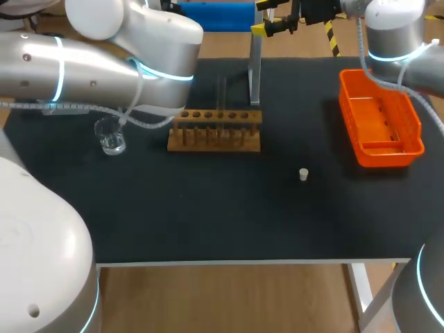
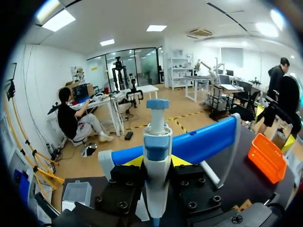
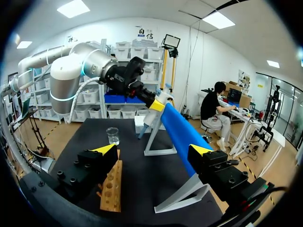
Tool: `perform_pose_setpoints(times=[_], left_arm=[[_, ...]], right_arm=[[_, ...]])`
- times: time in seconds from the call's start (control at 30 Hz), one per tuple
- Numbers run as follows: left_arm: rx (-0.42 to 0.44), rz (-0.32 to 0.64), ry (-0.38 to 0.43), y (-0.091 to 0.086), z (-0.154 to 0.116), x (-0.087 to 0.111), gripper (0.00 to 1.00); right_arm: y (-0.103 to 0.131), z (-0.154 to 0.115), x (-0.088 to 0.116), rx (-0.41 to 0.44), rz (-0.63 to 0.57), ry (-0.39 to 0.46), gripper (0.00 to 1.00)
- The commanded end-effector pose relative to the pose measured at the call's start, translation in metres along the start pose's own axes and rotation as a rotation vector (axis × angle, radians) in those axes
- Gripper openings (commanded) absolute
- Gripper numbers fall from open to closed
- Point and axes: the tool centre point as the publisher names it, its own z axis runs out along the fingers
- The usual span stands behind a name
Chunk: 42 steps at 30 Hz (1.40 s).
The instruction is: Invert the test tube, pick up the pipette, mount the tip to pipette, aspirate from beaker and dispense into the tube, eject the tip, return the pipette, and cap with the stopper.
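Between the left hand's (image 2: 157,163) two fingers stands the pipette (image 2: 156,142), upright, its blue plunger knob above them. The fingers press on its body from both sides, pinching it. Just behind the pipette, the blue bar (image 2: 203,141) of the stand (image 1: 254,73) runs ahead of this hand. Far past the bar's other end and off to one side sits the orange basket (image 2: 267,156).

The right hand (image 3: 154,150) hangs at the worktop's (image 1: 208,215) back edge with its fingers spread wide, holding nothing. The same bar comes from the pipette towards its right finger, passing close beside it. The wooden rack (image 3: 112,189) lies end-on, below and ahead of its left finger. The beaker (image 3: 112,135) stands farther ahead, beyond the rack and well apart from it.

From above, the basket lies close to the worktop's right edge, on the wrist side of the right hand. A broad stretch of worktop separates the rack from the front edge, and the white stopper (image 1: 303,174) stands on it, well apart from the rack, the basket and the edge.
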Motion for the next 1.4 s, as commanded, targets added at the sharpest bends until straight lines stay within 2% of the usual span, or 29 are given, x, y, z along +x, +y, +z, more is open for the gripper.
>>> perform_pose_setpoints(times=[0.03,0.5,1.4], left_arm=[[-0.05,0.001,-0.014,-0.004,0.004,0.003,0.0],[-0.104,-0.012,-0.037,0.008,0.008,0.001,0.0],[-0.148,-0.02,-0.044,0.017,0.019,0.0,0.0]], right_arm=[[0.0,-0.001,-0.001,0.002,0.0,0.004,1.0],[0.0,-0.001,-0.001,0.002,0.0,0.004,1.0],[0.0,-0.001,-0.001,0.002,0.0,0.004,1.0]])
